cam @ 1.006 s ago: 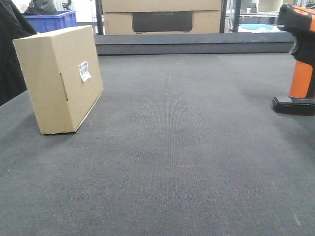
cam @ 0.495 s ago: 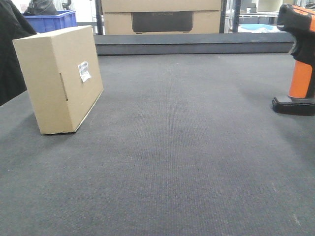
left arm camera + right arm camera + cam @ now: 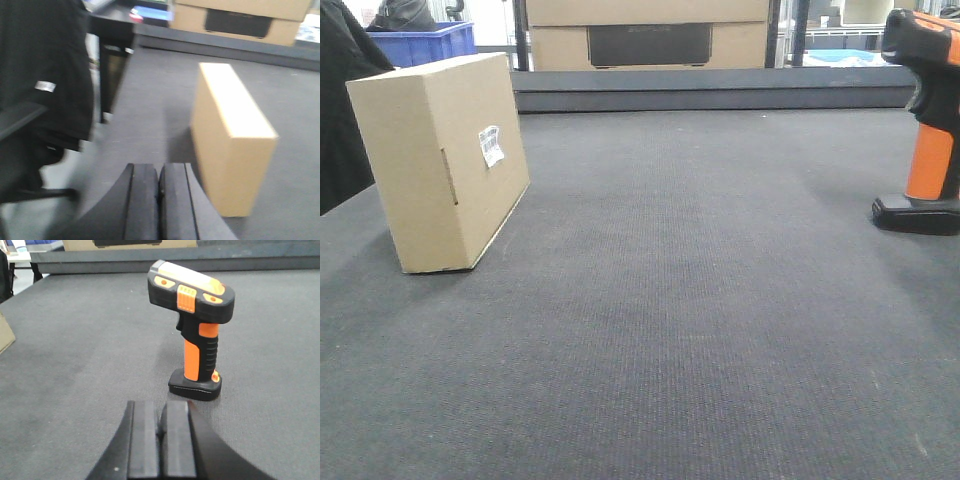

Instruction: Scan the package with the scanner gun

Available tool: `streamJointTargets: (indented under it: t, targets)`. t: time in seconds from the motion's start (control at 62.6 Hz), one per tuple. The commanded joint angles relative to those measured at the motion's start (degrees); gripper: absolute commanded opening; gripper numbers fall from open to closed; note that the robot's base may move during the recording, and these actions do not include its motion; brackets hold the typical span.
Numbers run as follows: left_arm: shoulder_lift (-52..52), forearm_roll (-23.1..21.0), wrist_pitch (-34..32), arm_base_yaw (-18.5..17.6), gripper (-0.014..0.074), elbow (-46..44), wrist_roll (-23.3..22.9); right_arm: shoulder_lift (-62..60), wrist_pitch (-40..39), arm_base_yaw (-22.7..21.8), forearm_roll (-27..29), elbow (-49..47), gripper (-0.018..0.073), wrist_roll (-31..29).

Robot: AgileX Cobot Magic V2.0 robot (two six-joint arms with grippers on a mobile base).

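A brown cardboard package (image 3: 440, 160) stands on edge at the left of the dark grey table (image 3: 680, 300), with a white barcode label (image 3: 491, 145) on its right face. It also shows in the left wrist view (image 3: 232, 135). An orange and black scanner gun (image 3: 928, 120) stands upright on its base at the right edge; it also shows in the right wrist view (image 3: 195, 335). My left gripper (image 3: 159, 175) is shut and empty, short of the package and to its left. My right gripper (image 3: 162, 412) is shut and empty, just short of the scanner's base.
A large cardboard box (image 3: 645, 30) sits behind the table's raised back edge (image 3: 720, 92). A blue bin (image 3: 420, 42) is at the back left. A black garment (image 3: 47, 70) hangs off the table's left side, over the floor.
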Motion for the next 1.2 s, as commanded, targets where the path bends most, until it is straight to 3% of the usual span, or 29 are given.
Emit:
streamJointTargets:
  t: [0.0, 0.319, 0.846, 1.182]
  targets:
    - [-4.2, 2.3, 0.5, 0.1, -0.0111, 0.3, 0.1, -4.0, 1.1, -0.1, -0.1, 0.1, -0.0165, 0.1]
    - [-12.4, 2.1, 0.5, 0.1, -0.0111, 0.3, 0.1, -11.0, 0.8, -0.1, -0.1, 0.1, -0.0165, 0.1]
    - [-13.2, 2.1, 0.5, 0.1, -0.0111, 0.3, 0.1, -11.5, -2.2, -0.2, -1.2, 2.9, -0.0165, 0.1]
    - [-13.2, 2.1, 0.5, 0.1, -0.0111, 0.3, 0.1, -15.8, -10.3, -7.2, -3.2, 14.1, -0.0165, 0.1]
